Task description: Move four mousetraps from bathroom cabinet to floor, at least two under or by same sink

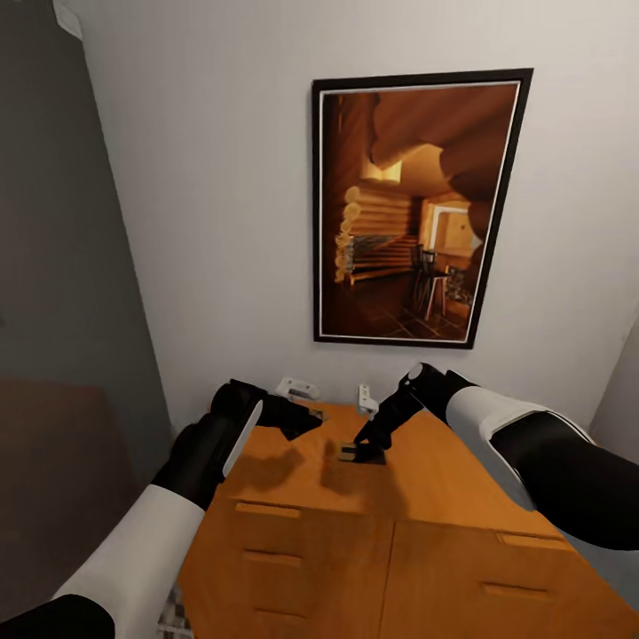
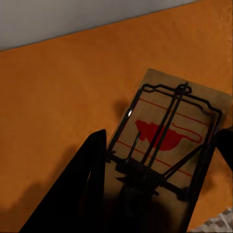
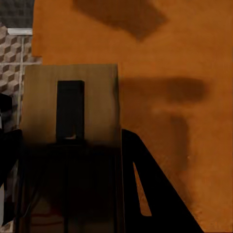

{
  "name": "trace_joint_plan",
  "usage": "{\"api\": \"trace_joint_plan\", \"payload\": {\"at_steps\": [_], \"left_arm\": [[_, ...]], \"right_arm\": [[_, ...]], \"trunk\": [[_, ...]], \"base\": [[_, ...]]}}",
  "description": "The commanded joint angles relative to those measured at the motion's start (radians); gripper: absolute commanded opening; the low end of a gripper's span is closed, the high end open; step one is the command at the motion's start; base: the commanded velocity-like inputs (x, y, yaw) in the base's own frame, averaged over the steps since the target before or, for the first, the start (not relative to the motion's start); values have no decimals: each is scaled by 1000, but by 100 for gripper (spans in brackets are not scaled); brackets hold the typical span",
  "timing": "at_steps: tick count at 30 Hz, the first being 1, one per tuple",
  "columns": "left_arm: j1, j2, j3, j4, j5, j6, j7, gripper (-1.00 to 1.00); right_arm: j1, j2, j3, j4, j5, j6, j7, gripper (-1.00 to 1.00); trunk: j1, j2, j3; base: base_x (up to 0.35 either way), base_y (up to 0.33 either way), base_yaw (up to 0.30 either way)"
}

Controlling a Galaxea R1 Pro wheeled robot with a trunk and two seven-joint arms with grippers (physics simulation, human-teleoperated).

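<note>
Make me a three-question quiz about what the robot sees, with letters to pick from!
1. Where is the framed picture?
A. on the wall above the cabinet
B. on the floor
C. in a drawer

2. What colour is the mouse drawing on the printed mousetrap?
A. blue
B. red
C. green

3. What is the right hand doing?
A. wide open, empty
B. shut on a bare mousetrap
C. holding a cup

Answers: A, it hangs above the orange top; B, the left wrist view shows a red mouse; B, the board sits between its fingers.
</note>
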Motion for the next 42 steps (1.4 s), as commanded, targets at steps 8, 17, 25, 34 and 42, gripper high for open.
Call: {"api": "trace_joint_plan", "payload": {"at_steps": [8, 17, 25, 34, 42], "left_arm": [[-1, 0, 0, -1, -3, 4, -3, -100], [-1, 0, 0, -1, -3, 5, -3, -100], [-1, 0, 0, -1, -3, 4, -3, -100], [-1, 0, 0, -1, -3, 5, -3, -100], [-1, 0, 0, -1, -3, 4, -3, -100]], "right_arm": [[-2, 0, -8, 3, 7, 1, 4, -100], [-2, 0, -8, 3, 7, 1, 5, -100], [-2, 0, -8, 3, 7, 1, 5, -100], [-2, 0, -8, 2, 7, 1, 5, -100], [-2, 0, -8, 3, 7, 1, 3, -100]], "trunk": [[0, -1, 3], [0, -1, 4], [0, -1, 4], [0, -1, 4], [0, -1, 4]], "base": [[-264, 0, -217], [-121, 0, -12], [-326, 0, 0], [-338, 0, 0], [-333, 0, 0]]}}
